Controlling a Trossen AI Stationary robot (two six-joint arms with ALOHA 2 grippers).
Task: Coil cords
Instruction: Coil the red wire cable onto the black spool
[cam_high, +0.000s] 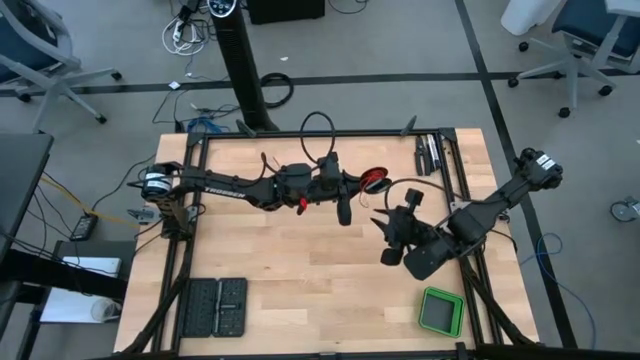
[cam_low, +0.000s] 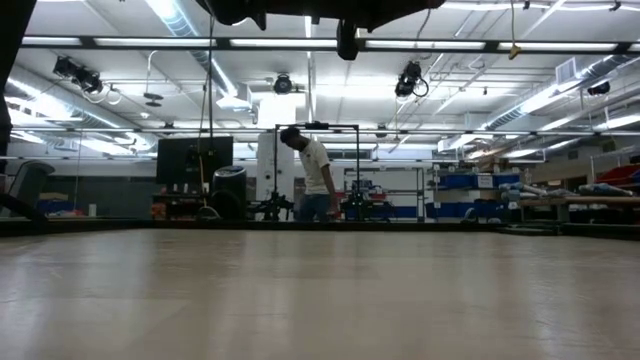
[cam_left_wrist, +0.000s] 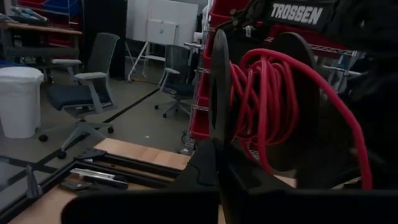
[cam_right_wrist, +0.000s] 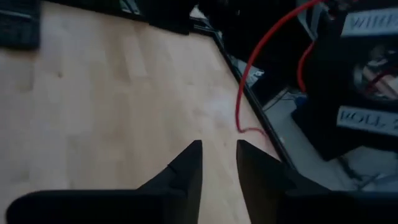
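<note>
1. We see the left gripper (cam_high: 362, 184) raised above the table (cam_high: 300, 270), fingers closed, the coiled red cord (cam_left_wrist: 267, 99) wound just beyond them.
2. Our right gripper (cam_right_wrist: 219, 163) hovers over the wood, fingers slightly apart and empty; a loose cord strand hangs just ahead.

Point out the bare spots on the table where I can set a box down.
Bare wood lies between the black ribbed tray and the green box, and along the near edge. The middle is crowded: the left pincer, the coiled red cord and the right pincer meet there.
</note>
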